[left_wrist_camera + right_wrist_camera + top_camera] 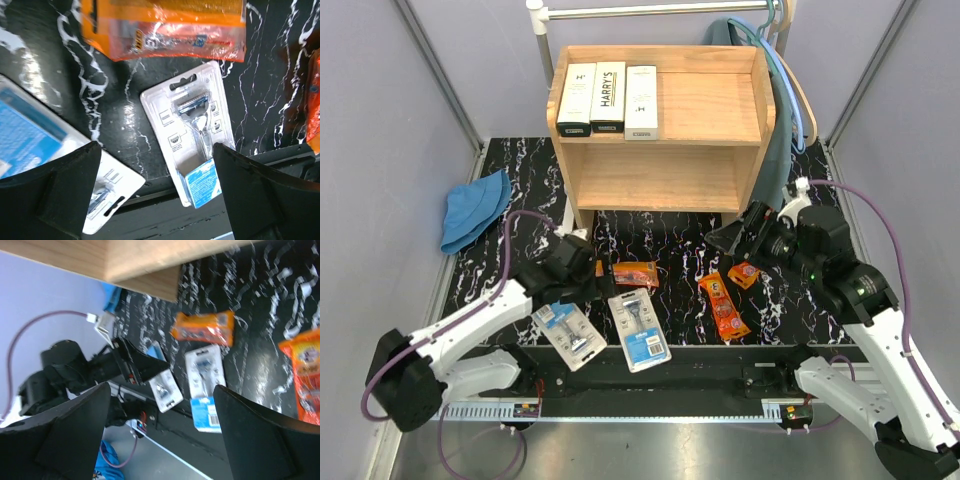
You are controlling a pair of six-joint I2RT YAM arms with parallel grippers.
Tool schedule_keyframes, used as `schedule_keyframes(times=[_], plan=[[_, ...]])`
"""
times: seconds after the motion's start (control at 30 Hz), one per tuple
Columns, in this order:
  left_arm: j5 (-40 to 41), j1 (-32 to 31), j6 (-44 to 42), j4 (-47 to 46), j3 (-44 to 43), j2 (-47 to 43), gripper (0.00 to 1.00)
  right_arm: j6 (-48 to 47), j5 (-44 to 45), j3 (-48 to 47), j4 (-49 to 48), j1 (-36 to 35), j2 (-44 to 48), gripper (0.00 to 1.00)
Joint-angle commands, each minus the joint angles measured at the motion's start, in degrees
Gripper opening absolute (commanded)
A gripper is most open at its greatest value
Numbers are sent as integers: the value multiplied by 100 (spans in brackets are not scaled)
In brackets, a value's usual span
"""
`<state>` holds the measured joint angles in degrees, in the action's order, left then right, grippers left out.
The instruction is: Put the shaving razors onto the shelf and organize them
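Three white Harry's boxes [608, 98] lie side by side on the left of the top tier of the wooden shelf [705, 140]. Two blister cards [568, 335] [638, 328] and three orange pouches [634, 273] [724, 305] [744, 274] lie on the black marbled table. My left gripper [578, 287] is open and empty, hovering above the blister cards [192, 145] [35, 145], with a pouch [170, 27] beyond. My right gripper [728, 238] is open and empty, raised beside the shelf's right front corner [140, 260]; its view shows a pouch [204, 327] and a card [205, 375].
A blue cloth hat [475, 208] lies at the table's left edge. A metal clothes rail [650, 10] with hangers [790, 80] and a grey garment stands behind the shelf. The shelf's lower tier [660, 180] holds nothing. Purple walls enclose the sides.
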<state>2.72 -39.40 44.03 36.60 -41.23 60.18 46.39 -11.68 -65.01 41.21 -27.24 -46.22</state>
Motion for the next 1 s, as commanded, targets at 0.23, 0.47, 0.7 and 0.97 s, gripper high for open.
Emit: schedule_keyframes(times=[0.23, 0.47, 0.7, 0.97], plan=[[62, -885, 387, -663, -745, 1425, 93, 116, 726, 1447, 728, -9, 693, 93], [-87, -1026, 378, -654, -922, 1374, 94, -209, 1740, 1377, 1715, 0, -263, 95], [-237, -1026, 290, -610, -1018, 1338, 95, -701, 1555, 1501, 1451, -18, -1248, 97], [-395, -1026, 264, -593, -1054, 1347, 96, -702, 1625, 1544, 1003, -439, -2460, 98]])
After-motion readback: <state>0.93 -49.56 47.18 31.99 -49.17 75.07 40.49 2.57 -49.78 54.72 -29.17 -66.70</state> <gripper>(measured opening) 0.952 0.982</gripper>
